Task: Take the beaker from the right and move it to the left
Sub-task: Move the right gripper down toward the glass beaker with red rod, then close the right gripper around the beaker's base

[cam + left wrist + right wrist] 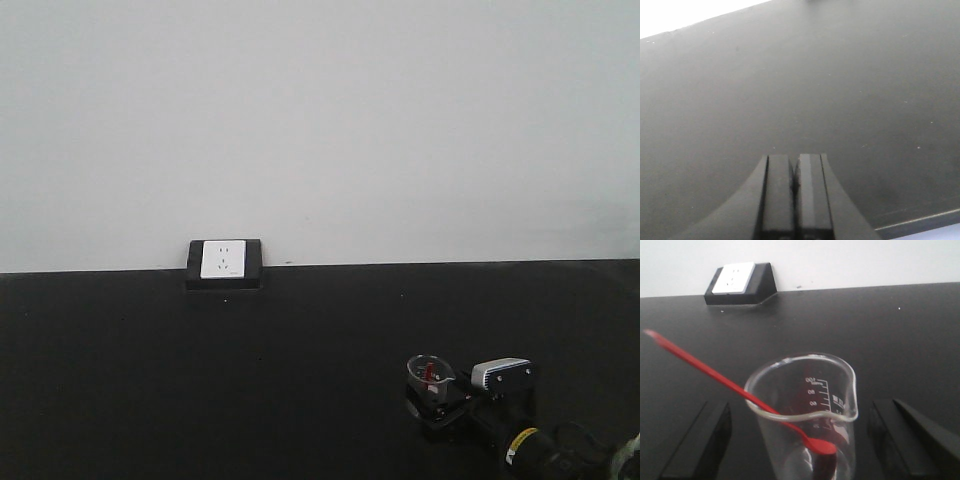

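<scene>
The small clear beaker (805, 410) with printed markings and a pour spout stands upright on the black table. A thin red stick (715, 372) leans in it, its handle pointing up to the left. My right gripper (801, 407) is open, with one finger on each side of the beaker and a gap showing on both sides. In the front view the beaker (430, 373) sits at the lower right with the right gripper (436, 400) around it. My left gripper (795, 165) is shut and empty over bare table.
A black box with a white socket (224, 262) sits at the table's back edge against the white wall; it also shows in the right wrist view (740, 282). The table's edge (920, 223) shows at the lower right of the left wrist view.
</scene>
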### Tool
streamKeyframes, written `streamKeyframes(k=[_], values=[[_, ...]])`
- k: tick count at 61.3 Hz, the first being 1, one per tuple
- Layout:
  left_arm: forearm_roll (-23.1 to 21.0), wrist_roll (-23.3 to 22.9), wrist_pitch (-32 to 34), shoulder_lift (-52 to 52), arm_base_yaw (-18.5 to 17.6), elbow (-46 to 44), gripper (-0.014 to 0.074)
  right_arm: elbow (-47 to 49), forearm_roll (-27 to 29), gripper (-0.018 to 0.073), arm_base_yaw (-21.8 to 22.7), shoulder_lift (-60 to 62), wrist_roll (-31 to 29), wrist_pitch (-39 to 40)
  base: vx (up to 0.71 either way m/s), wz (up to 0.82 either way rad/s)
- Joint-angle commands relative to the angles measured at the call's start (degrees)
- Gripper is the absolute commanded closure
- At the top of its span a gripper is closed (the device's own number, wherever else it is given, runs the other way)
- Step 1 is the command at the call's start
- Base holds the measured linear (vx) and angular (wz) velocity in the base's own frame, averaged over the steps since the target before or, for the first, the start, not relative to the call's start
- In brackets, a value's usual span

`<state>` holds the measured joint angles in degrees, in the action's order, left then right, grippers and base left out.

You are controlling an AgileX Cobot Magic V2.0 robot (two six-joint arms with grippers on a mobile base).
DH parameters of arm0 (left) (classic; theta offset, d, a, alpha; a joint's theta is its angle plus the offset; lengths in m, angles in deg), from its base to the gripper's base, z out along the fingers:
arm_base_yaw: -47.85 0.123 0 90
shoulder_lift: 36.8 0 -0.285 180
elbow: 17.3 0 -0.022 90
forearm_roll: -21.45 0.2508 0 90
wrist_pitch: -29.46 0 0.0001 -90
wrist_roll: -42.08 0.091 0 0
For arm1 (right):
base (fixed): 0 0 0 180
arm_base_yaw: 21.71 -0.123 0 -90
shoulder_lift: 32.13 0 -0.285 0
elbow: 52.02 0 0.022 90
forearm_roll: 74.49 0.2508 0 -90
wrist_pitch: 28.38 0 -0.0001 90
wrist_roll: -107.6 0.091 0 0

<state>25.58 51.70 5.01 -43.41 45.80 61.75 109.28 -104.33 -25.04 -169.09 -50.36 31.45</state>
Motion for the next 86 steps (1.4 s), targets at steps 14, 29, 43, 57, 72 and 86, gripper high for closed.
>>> streamKeyframes(k=[14, 29, 43, 57, 72, 86], values=[[0.01, -0.06, 4.38, 0.36, -0.36, 1.06, 0.0603, 6.92, -1.32, -0.0034, 0.13, -1.65, 0.35, 3.79, 0.0, 0.0], [0.01, -0.06, 4.38, 0.36, -0.36, 1.06, 0.0603, 12.35, -3.13, -0.0006, -0.98, -4.33, 1.23, 2.06, 0.0, 0.0], [0.01, -0.06, 4.38, 0.36, -0.36, 1.06, 0.0603, 12.3, -4.25, 0.0356, -1.02, -4.18, 2.15, -0.84, 0.0, 0.0], [0.01, -0.06, 4.38, 0.36, -0.36, 1.06, 0.0603, 10.66, -6.46, 0.0566, -0.91, 1.65, 10.64, -8.66, 0.0, 0.0], [0.01, -0.06, 4.38, 0.36, -0.36, 1.06, 0.0603, 7.53, -14.99, 0.0564, -0.91, 14.28, 14.5, -27.65, 0.0, 0.0], [0.01, -0.06, 4.38, 0.36, -0.36, 1.06, 0.0603, 0.96, -26.4, 0.0564, -0.91, 27.46, 27.47, -32.48, 0.0, 0.0]])
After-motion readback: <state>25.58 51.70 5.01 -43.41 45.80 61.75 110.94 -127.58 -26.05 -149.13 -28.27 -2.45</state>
